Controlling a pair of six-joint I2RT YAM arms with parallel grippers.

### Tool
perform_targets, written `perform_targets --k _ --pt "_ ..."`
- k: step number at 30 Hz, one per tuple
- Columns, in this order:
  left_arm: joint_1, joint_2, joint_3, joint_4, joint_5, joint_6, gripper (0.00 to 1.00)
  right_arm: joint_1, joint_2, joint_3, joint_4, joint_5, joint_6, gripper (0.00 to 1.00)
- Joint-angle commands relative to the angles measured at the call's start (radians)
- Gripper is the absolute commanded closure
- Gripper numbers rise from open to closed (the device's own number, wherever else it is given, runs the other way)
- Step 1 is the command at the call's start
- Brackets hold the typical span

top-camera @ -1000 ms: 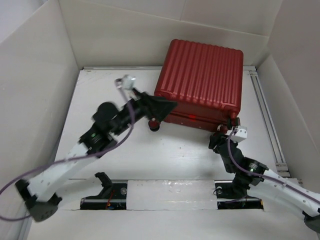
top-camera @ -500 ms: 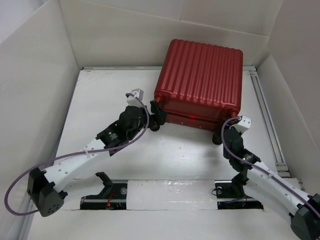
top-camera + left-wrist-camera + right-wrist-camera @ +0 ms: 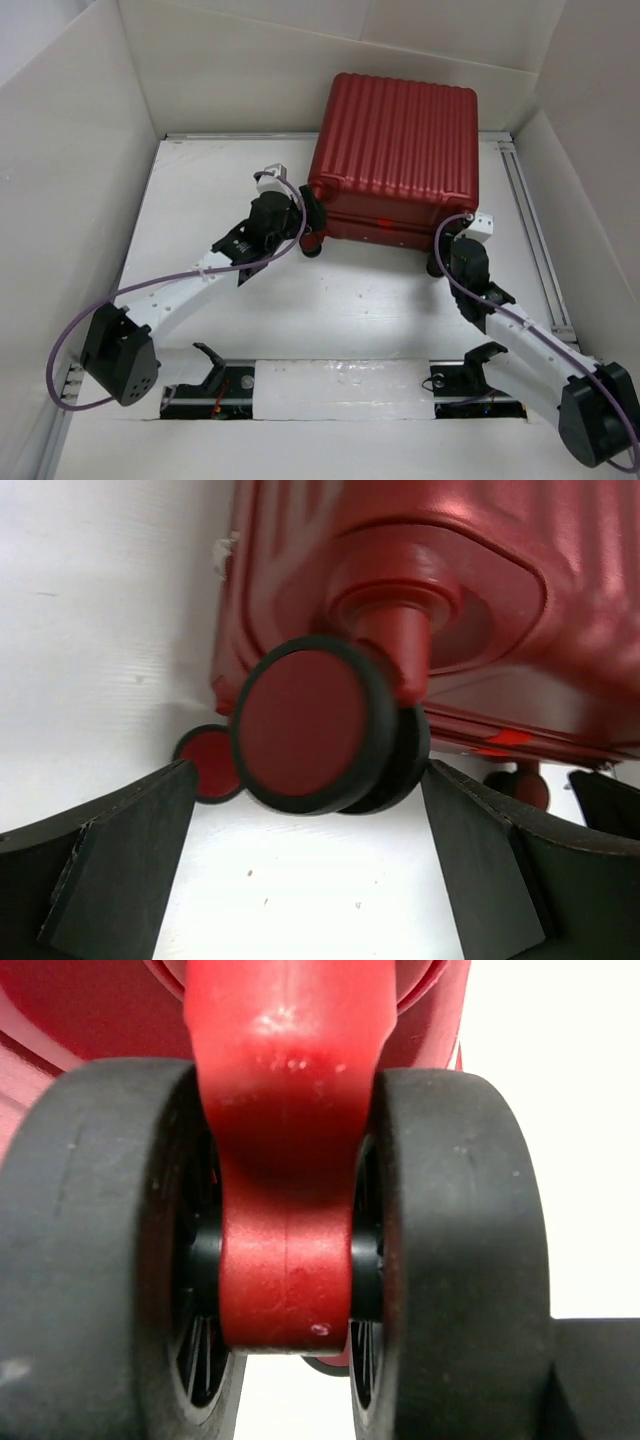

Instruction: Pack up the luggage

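White counter [image 3: 380, 320], walled in pale board. At left, left gripper [image 3: 312, 230] newly brought in, spread either side of near-left wheel [image 3: 315, 725]. Toward far-right corner, closed luggage [image 3: 400, 140], nudged slightly farther back. At right, right gripper [image 3: 447, 258] newly pushed up to near-right wheel [image 3: 450, 1250]; spread or pinching, cannot tell. Likely repositioning, not loading.

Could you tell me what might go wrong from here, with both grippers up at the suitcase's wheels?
1. The left gripper stands open around a castor wheel; round and probably free to turn, it may slip from a closing grip.
2. The right gripper sits so near the twin wheel that its camera sees little else; a misplaced grip could go unnoticed.
3. Tugging at wheels alone might skew the closed luggage.
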Motion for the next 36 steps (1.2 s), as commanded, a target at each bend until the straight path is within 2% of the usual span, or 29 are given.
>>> perform_targets --k 1,3,4,6,8,12,15,16,17,18,19,20,21,22,25,27,28,30,33,36 --pt "0.001 0.025 0.060 0.086 0.039 0.044 0.09 -0.009 0.042 0.080 0.123 -0.098 -0.064 0.57" --pt "0.001 0.057 0.083 0.098 0.053 0.053 0.10 -0.009 0.062 0.090 0.134 -0.098 -0.075 0.59" --pt "0.001 0.068 0.095 0.098 0.053 0.053 0.10 -0.009 0.083 0.100 0.148 -0.098 -0.086 0.70" --pt "0.020 0.092 0.121 0.098 0.066 0.053 0.11 -0.009 0.102 0.100 0.169 -0.108 -0.086 0.81" --pt "0.030 0.103 0.121 0.109 0.079 0.053 0.16 -0.009 0.114 0.100 0.200 -0.109 -0.086 0.99" --pt "0.052 0.128 0.152 0.127 0.105 0.073 0.26 0.000 0.100 0.062 0.251 -0.109 -0.086 1.00" --pt "0.061 0.154 0.175 0.140 0.125 0.082 0.43 0.021 0.074 0.042 0.251 -0.118 -0.086 1.00" --pt "0.061 0.163 0.175 0.150 0.135 0.082 0.54 0.041 0.058 0.042 0.251 -0.118 -0.074 1.00" --pt "0.061 0.163 0.175 0.150 0.136 0.082 0.54 0.055 0.044 0.031 0.228 -0.098 -0.064 1.00" --pt "0.061 0.163 0.175 0.150 0.145 0.082 0.54 0.067 0.007 0.031 0.182 -0.083 -0.064 0.89" --pt "0.061 0.163 0.175 0.150 0.154 0.082 0.54 0.090 -0.014 0.031 0.159 -0.067 -0.055 0.73" --pt "0.061 0.163 0.166 0.150 0.154 0.082 0.50 0.090 -0.037 0.022 0.134 -0.049 -0.055 0.53" --pt "0.061 0.153 0.166 0.150 0.154 0.073 0.49 0.107 -0.089 0.022 0.104 -0.049 -0.041 0.22" --pt "0.061 0.152 0.155 0.150 0.154 0.073 0.46 0.116 -0.116 0.022 0.056 -0.035 -0.026 0.15" --pt "0.061 0.116 0.129 0.150 0.142 0.053 0.42 0.153 -0.220 -0.019 -0.026 -0.035 0.018 0.06" --pt "0.061 0.094 0.118 0.160 0.142 0.053 0.42 0.196 -0.272 -0.039 -0.073 -0.015 0.058 0.06" --pt "0.061 0.094 0.118 0.160 0.142 0.053 0.42 0.213 -0.327 -0.059 -0.097 0.002 0.074 0.00" --pt "0.061 0.080 0.106 0.160 0.152 0.044 0.42 0.241 -0.378 -0.068 -0.151 0.073 0.103 0.00" --pt "0.061 0.071 0.097 0.160 0.166 0.044 0.42 0.241 -0.386 -0.066 -0.163 0.098 0.094 0.02" --pt "0.061 0.071 0.097 0.160 0.166 0.044 0.42 0.232 -0.244 0.002 -0.163 0.112 0.083 0.11"
